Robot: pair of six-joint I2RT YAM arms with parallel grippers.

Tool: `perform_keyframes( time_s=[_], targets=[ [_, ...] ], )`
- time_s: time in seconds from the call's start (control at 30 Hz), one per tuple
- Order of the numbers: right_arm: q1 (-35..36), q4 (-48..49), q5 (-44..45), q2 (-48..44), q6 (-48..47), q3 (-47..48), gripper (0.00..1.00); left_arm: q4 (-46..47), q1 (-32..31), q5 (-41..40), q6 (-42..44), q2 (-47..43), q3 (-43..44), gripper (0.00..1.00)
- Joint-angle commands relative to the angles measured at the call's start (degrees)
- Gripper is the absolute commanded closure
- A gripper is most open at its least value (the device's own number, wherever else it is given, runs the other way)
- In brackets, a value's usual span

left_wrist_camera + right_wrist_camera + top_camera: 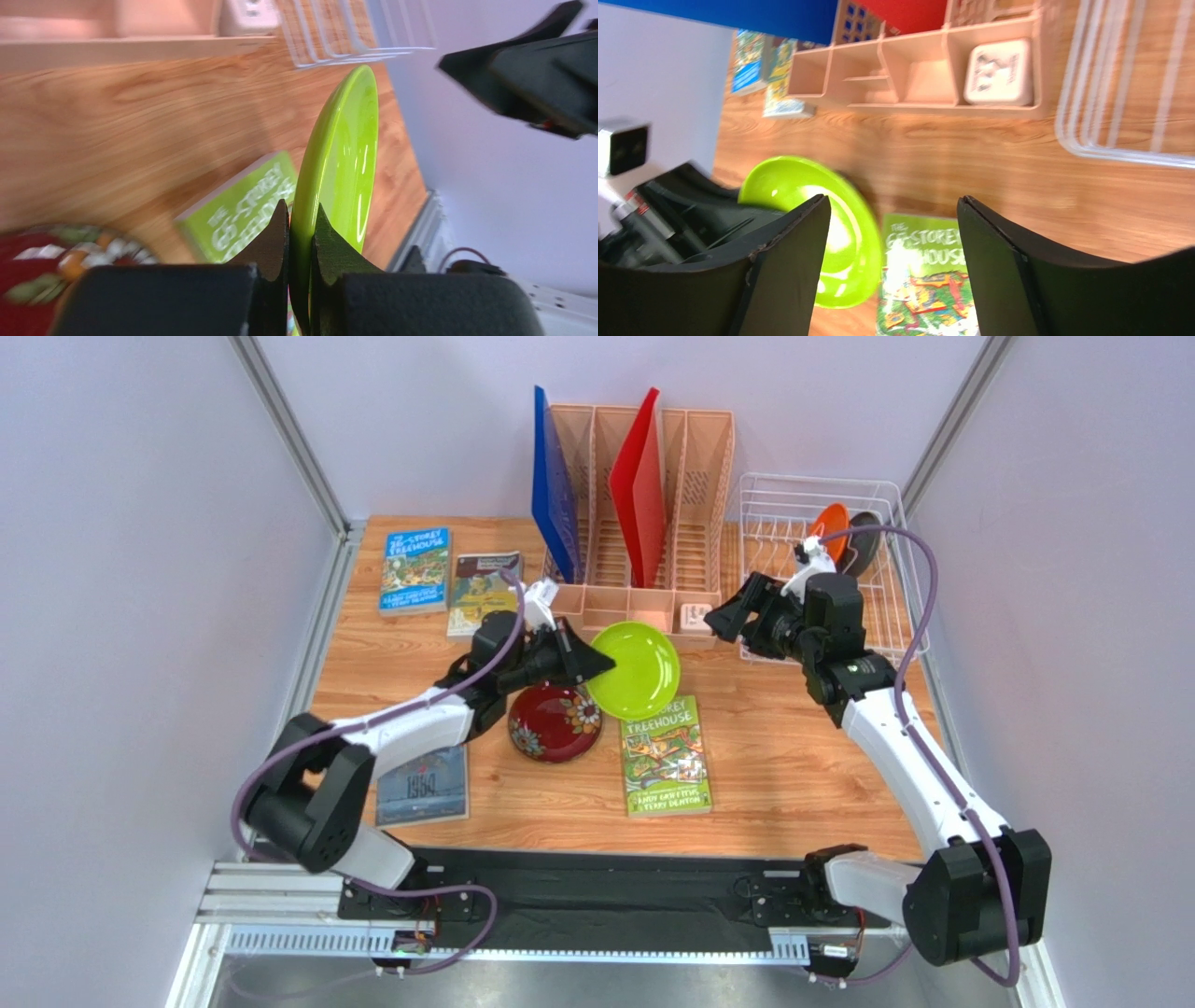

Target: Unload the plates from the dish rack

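Now our left gripper pinches the green plate by its rim, right gripper gapes empty; we should level it and lower gently beside the red plate

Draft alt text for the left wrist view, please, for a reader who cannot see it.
The left gripper is shut on the rim of the lime green plate, seen nearly edge-on over the wooden table. Beyond lie a green book and, blurred at lower left, the dark red floral plate.
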Motion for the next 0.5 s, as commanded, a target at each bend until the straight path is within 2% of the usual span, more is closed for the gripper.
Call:
perform_keyframes(
  time_s=[0.0, 0.23, 0.47],
  targets=[
    [-1.2, -5.6, 10.6, -2.2, -6.4, 4.3, 0.27, -12.3, 2.5, -10.5, 7.6, -8.9, -5.1, 1.00],
    [-5.7, -9.8, 16.3, 0.8, -11.2, 9.4, 0.26, -19.3, 3.6, -20.5, 11.1, -20.9, -13.3, 1.00],
    [-11.0, -9.8, 24.4, 8.9, -13.6, 16.2, 0.26, -19.7, 3.8, -24.7, 11.8, -22.6, -16.8, 1.00]
  ],
)
